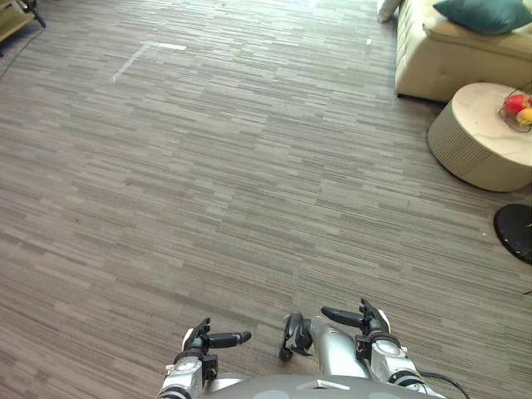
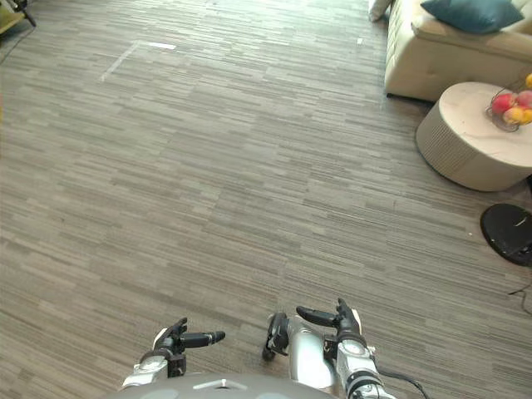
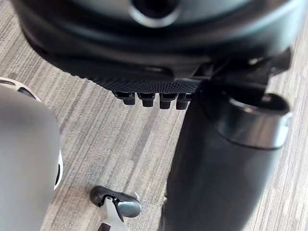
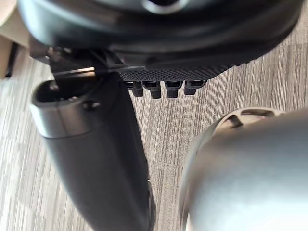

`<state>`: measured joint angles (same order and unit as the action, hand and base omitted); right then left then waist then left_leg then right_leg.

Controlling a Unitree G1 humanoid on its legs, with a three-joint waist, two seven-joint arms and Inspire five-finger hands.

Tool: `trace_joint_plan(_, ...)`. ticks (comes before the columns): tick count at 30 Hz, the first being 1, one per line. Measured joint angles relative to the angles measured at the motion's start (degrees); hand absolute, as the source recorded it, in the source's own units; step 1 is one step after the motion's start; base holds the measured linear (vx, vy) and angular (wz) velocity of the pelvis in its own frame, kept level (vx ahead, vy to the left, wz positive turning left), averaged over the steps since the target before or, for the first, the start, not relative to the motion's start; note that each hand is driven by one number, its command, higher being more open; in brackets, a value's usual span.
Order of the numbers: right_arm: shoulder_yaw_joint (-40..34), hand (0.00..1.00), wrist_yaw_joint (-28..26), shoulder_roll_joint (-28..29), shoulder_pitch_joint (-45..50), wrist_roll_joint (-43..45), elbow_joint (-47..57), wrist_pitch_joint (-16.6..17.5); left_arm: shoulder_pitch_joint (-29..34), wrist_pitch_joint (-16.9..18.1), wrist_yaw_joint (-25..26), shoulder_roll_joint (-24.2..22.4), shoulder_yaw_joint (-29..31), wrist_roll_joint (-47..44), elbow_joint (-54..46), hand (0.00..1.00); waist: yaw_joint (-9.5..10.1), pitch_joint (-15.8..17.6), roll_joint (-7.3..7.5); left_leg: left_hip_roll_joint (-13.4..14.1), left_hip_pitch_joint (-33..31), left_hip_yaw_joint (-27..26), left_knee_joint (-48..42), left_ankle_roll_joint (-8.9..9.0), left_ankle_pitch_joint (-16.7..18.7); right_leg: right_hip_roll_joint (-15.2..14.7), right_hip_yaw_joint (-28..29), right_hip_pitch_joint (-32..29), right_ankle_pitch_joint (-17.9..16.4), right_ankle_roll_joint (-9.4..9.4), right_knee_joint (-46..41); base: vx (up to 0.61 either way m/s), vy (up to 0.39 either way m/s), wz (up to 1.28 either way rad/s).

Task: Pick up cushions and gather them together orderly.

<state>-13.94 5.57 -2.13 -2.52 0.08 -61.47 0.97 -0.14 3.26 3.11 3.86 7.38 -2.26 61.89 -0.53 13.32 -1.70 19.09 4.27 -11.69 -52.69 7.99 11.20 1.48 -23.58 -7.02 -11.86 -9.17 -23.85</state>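
A teal cushion point(image 1: 486, 14) lies on the cream sofa point(image 1: 440, 62) at the far right. A pale cushion point(image 1: 386, 8) shows at the sofa's left end, cut off by the view's edge. Both hands hang low over the bare carpet, far from the sofa. My left hand point(image 1: 202, 341) is open, thumb pointing inward, and holds nothing. My right hand point(image 1: 368, 320) is open too, thumb pointing toward the left hand, with nothing in it. In the wrist views, the straight fingers point(image 3: 154, 98) of the left hand and the fingers point(image 4: 163, 88) of the right hand reach over carpet.
A round beige table point(image 1: 478, 141) with a fruit bowl point(image 1: 517, 108) stands in front of the sofa. A black round base point(image 1: 515, 231) sits on the floor at the right edge. A white tape mark point(image 1: 141, 54) lies on the wide grey carpet.
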Motion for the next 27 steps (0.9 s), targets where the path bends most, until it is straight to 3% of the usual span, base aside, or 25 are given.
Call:
trace_joint_plan(3,-0.1,1.0,0.0,0.0,0.9,0.0,-0.7,-0.2,0.2,0.5,0.3,0.3,0.3,0.3,-1.2,1.0,0.28,0.2,0.52,0.6,-5.9,-2.1,-6.4,-0.28,2.4,2.0,1.2,8.0,0.0,0.53,5.9,0.37,-0.124,-0.2)
trace_joint_plan(5,-0.1,1.0,0.2,0.1,0.9,0.2,-0.9,-0.4,0.3,1.2,0.3,0.3,0.3,0.1,-2.5,1.0,0.55,0.4,0.78,-2.0,-12.8,-2.6,0.7,-2.5,5.6,2.7,3.1,12.7,0.5,1.28,10.9,0.3,0.002,-0.33)
trace_joint_plan(7,-0.1,1.0,0.4,0.2,0.8,0.3,-1.4,-0.5,0.0,1.2,0.2,0.3,0.6,-0.7,-2.9,1.0,0.82,0.7,0.99,-5.4,-17.1,-1.8,11.2,-3.53,5.9,2.3,4.4,15.0,0.6,1.82,13.6,0.25,0.051,-0.33)
trace_joint_plan(8,-0.1,1.0,0.8,0.2,0.8,0.3,-1.6,-0.5,-0.6,1.2,0.3,0.4,1.0,-1.2,-3.1,1.0,1.6,1.4,1.17,-8.2,-19.6,-1.0,21.2,-3.78,4.1,1.7,5.7,16.9,0.4,2.54,15.3,0.26,0.098,-0.31)
trace_joint_plan(9,-0.1,1.0,0.9,0.2,0.8,0.3,-1.7,-0.5,-0.6,1.3,0.3,0.4,1.1,-1.5,-3.2,1.0,1.73,1.5,1.21,-8.7,-19.8,-0.8,23.1,-3.71,3.4,1.6,5.9,17.3,0.3,2.78,15.6,0.27,0.113,-0.45)
trace_joint_plan(10,0.0,1.0,1.2,0.0,0.9,0.2,-2.0,-0.6,-0.7,1.5,0.3,0.0,1.9,-2.3,-3.3,1.0,2.47,1.8,0.88,-10.8,-20.7,0.2,35.0,-3.17,-1.8,1.4,7.5,19.5,-0.3,3.99,17.2,0.32,0.142,-0.48)
trace_joint_plan(11,0.2,1.0,1.3,-0.3,1.0,0.2,-2.2,-0.6,-0.7,1.7,0.3,-0.2,2.6,-2.8,-3.4,1.0,3.08,2.0,0.47,-11.2,-20.9,0.5,41.0,-2.74,-6.1,1.5,8.9,20.9,-1.0,5.19,17.8,0.49,0.204,-0.76)
trace_joint_plan(12,0.7,1.0,1.4,-0.4,1.0,0.2,-2.4,-0.6,-0.6,1.7,0.4,0.1,2.6,-3.2,-3.6,1.0,3.8,2.0,0.55,-11.4,-20.5,1.0,42.2,-3.01,-11.6,1.4,10.9,22.5,-1.8,6.52,18.6,0.42,0.176,-0.53)
trace_joint_plan(13,0.7,1.0,1.4,-0.4,1.0,0.2,-2.4,-0.6,-0.6,1.7,0.4,0.1,2.6,-3.2,-3.6,1.0,3.8,2.0,0.55,-11.4,-20.5,1.0,42.2,-3.01,-11.6,1.4,10.9,22.5,-1.8,6.52,18.6,0.59,0.205,-0.59)
trace_joint_plan(14,1.6,1.0,1.7,0.1,0.4,0.2,-2.3,-0.4,-0.7,1.6,0.4,1.2,2.6,-3.5,-3.8,1.0,3.81,1.6,1.7,-13.0,-21.1,1.1,41.0,-6.28,-16.6,-0.6,12.9,22.9,-3.0,8.49,18.6,0.41,0.122,-0.34)
trace_joint_plan(15,1.7,1.0,1.7,0.3,0.5,0.1,-2.3,-0.3,-0.8,1.7,0.4,1.4,2.6,-3.6,-3.8,1.0,3.66,1.6,2.23,-13.3,-21.9,1.1,38.4,-7.51,-16.9,-1.3,13.8,22.6,-3.3,9.02,17.6,0.6,0.197,-0.37)
trace_joint_plan(16,1.7,1.0,1.8,0.8,0.5,0.1,-2.3,-0.2,-1.2,1.7,0.4,1.5,2.5,-3.6,-3.8,1.0,3.58,1.7,2.88,-13.7,-23.0,0.8,35.1,-8.99,-14.2,-2.3,14.6,21.7,-3.8,9.84,15.3,0.49,0.195,-0.15)
trace_joint_plan(17,1.7,1.0,1.4,0.7,0.9,0.0,-2.3,-0.3,-1.3,1.6,0.4,2.1,2.6,-3.6,-3.6,1.0,3.48,1.4,3.29,-13.9,-23.2,0.3,30.7,-9.32,-9.7,-3.9,16.3,19.1,-4.6,11.18,7.0,0.49,0.211,-0.1)
trace_joint_plan(19,1.5,1.0,1.3,0.8,1.4,0.2,-2.3,-0.2,-1.3,1.6,0.5,2.5,2.5,-3.6,-2.6,1.0,3.41,1.1,4.42,-15.0,-20.6,-0.8,28.5,-9.94,-5.6,-6.6,16.7,13.9,-4.3,13.21,-9.2,0.37,0.174,-0.15)
trace_joint_plan(20,1.7,1.0,1.3,0.8,1.3,0.2,-2.2,0.1,-1.3,1.2,0.7,3.4,2.1,-3.3,-1.8,1.0,3.08,1.0,5.61,-16.4,-16.9,-1.4,27.8,-10.52,-2.2,-10.4,16.8,8.7,1.3,16.76,-24.7,0.55,0.218,-0.17)
trace_joint_plan(21,1.7,1.0,1.1,1.0,1.1,0.2,-1.9,0.3,-1.1,0.6,0.9,4.1,1.2,-2.6,-1.1,1.0,2.75,1.1,5.78,-17.3,-13.4,-1.5,27.7,-10.93,0.1,-13.3,15.3,5.5,2.0,15.95,-34.3,0.56,0.198,-0.11)
trace_joint_plan(22,1.8,1.0,1.1,1.0,1.1,0.2,-1.6,0.4,-0.7,0.3,1.3,4.3,0.4,-2.5,-0.9,1.0,2.52,1.1,5.48,-17.4,-10.6,-1.5,28.4,-11.08,1.5,-14.7,13.7,3.5,1.2,14.55,-38.6,0.55,0.15,-0.04)
trace_joint_plan(23,2.8,1.0,1.0,0.8,1.1,0.0,-0.8,0.6,-0.3,0.3,1.6,4.3,-0.3,-2.2,-1.0,1.0,2.23,0.9,5.1,-17.3,-6.3,-1.3,30.6,-11.0,2.8,-15.4,11.5,0.0,-0.4,12.51,-40.3,0.46,0.073,0.0)
trace_joint_plan(25,4.0,1.0,0.9,0.4,0.5,0.0,0.3,1.1,0.1,0.3,1.6,4.3,-1.2,-2.1,-0.7,1.0,1.72,1.2,4.39,-16.5,-1.3,-0.8,34.4,-10.44,3.5,-14.6,8.3,-5.2,-2.2,10.01,-33.7,0.46,0.017,0.1)
trace_joint_plan(26,3.9,1.0,0.9,0.1,-0.1,0.0,0.3,1.1,0.1,0.3,1.6,4.3,-1.7,-2.1,-0.4,1.0,1.4,1.4,4.02,-15.8,0.7,-0.7,35.7,-9.95,3.8,-13.6,7.1,-7.1,-2.3,9.84,-28.0,0.49,-0.059,0.1)
trace_joint_plan(27,3.9,1.0,0.9,-0.2,-0.9,0.0,0.3,1.0,0.2,0.1,1.5,4.3,-2.1,-2.1,0.0,1.0,1.02,1.7,3.5,-14.7,4.1,-0.7,37.9,-8.89,4.4,-11.2,5.9,-9.8,-1.7,10.35,-16.9,0.52,-0.078,0.06)
